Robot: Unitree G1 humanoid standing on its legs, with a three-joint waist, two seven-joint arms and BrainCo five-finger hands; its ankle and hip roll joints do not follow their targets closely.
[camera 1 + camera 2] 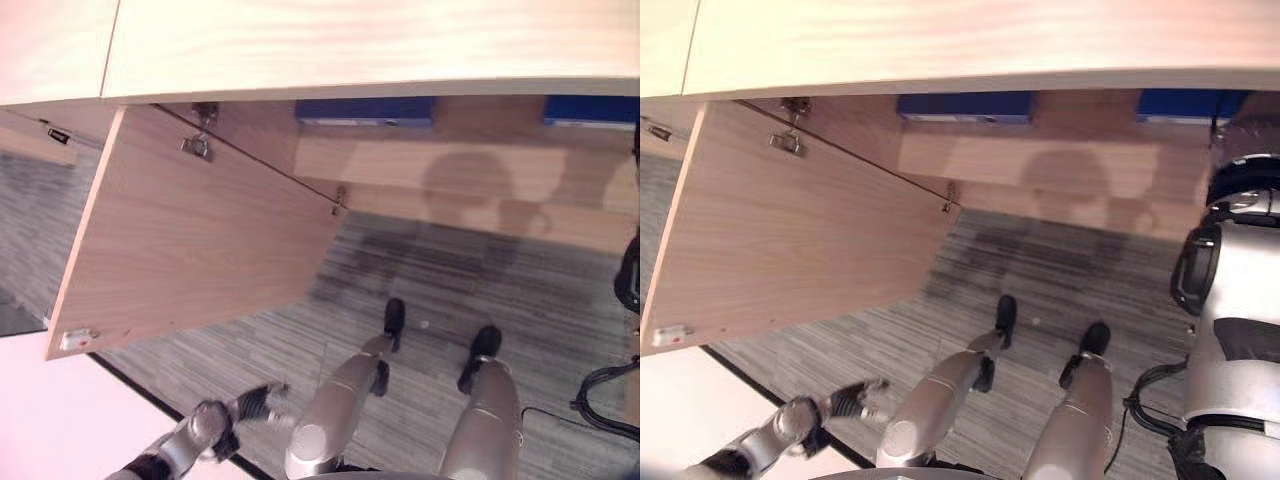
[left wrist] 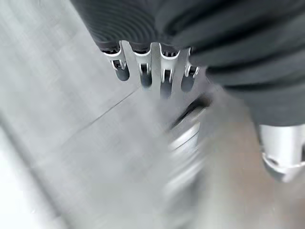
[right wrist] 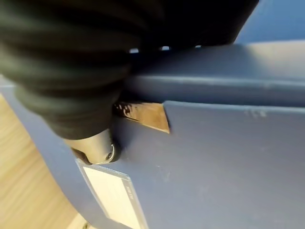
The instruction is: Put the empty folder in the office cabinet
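Head cam looks down on a pale wood office cabinet (image 1: 330,45) across the top of the frame. Its door (image 1: 190,240) hangs open at left-centre, 2 metal hinges along its upper edge. Grey striped carpet (image 1: 440,290) covers the floor below.

On the shelf inside, upper centre, sits 1 blue folder (image 1: 365,110); a 2nd blue folder (image 1: 590,110) shows at upper right.

Right wrist cam: a blue folder (image 3: 228,157) pressed close against the right hand (image 3: 95,145), w/ a white label at the lower left. The hand's cover blocks most of the fingers, so can't tell how far open they are, but likely gripping it. Likely this is the upper-right folder, but not certain.

Left hand (image 1: 255,403) hangs low at bottom left, over the carpet, fingers straight and relaxed, holding nothing.

Judgement: placing step looks nearly done, folder at or on the shelf. Next move prob. calls for letting go cleanly, drawing the right arm back w/o dragging the folder out, then shutting the door.
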